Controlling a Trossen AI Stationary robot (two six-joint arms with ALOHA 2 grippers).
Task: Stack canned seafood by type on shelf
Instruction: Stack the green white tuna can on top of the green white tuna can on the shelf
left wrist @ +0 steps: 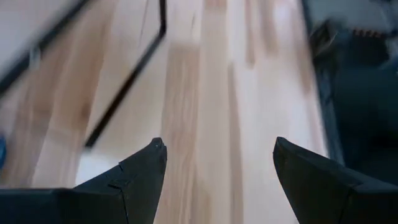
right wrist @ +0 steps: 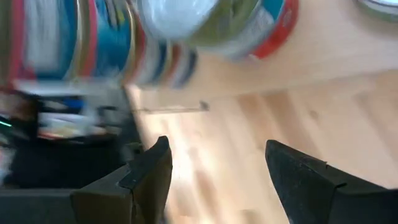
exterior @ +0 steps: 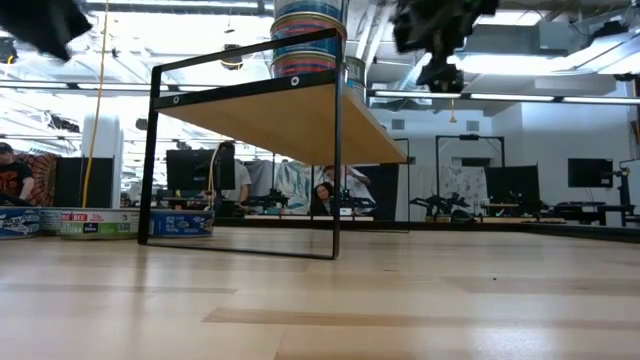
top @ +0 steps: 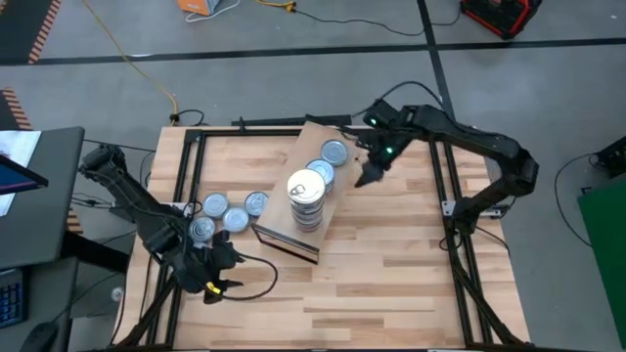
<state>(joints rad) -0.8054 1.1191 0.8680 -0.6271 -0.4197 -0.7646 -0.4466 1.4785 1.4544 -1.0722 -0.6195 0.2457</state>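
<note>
Currently both claws are open and empty: your left claw [top: 210, 279] sits at five o'clock of the loose tins [top: 227, 212]; approach them level, then carry to the shelf [top: 293, 171], sparing the stack [top: 307, 198]; right claw [top: 370, 174] waits at three o'clock.

A tall can stack [top: 307, 200] blocks the shelf [top: 293, 238] middle; bare tabletop [top: 391, 274] lies open right of it.

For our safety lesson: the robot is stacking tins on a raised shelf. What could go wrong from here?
1. The tall stack stands near the shelf's front edge; a knock might topple it.
2. The open right claw hovers beside the shelf tins and could clip them.
3. The floor tins sit near the open left claw.
</note>
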